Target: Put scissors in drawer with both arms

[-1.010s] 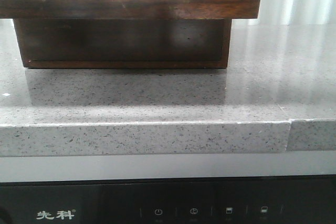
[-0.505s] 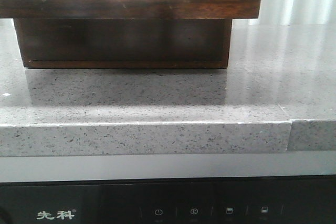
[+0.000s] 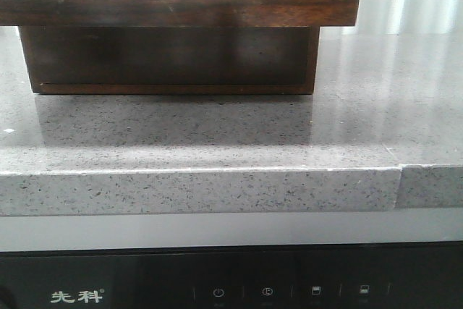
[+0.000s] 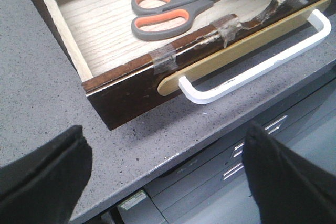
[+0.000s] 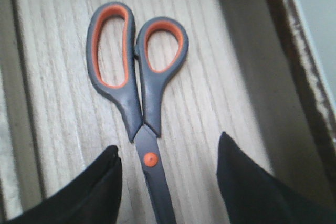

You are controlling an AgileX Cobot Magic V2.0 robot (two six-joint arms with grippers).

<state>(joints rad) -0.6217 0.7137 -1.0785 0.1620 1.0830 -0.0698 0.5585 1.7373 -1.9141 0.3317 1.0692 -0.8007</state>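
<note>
Nothing had moved since the earlier frame. I logged: scissors lying in the drawer, both grippers released; appliance panel marked "先科".

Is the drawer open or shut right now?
Open. The drawer is pulled out, its pale wooden floor exposed, with the scissors lying flat inside.

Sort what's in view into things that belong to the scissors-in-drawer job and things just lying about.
Job:
scissors, lying flat on the drawer floor
drawer, pulled open
white handle on the drawer front
left gripper, open, holding nothing
right gripper, open above the blades

Not part of it:
grey speckled countertop
appliance control panel
</note>
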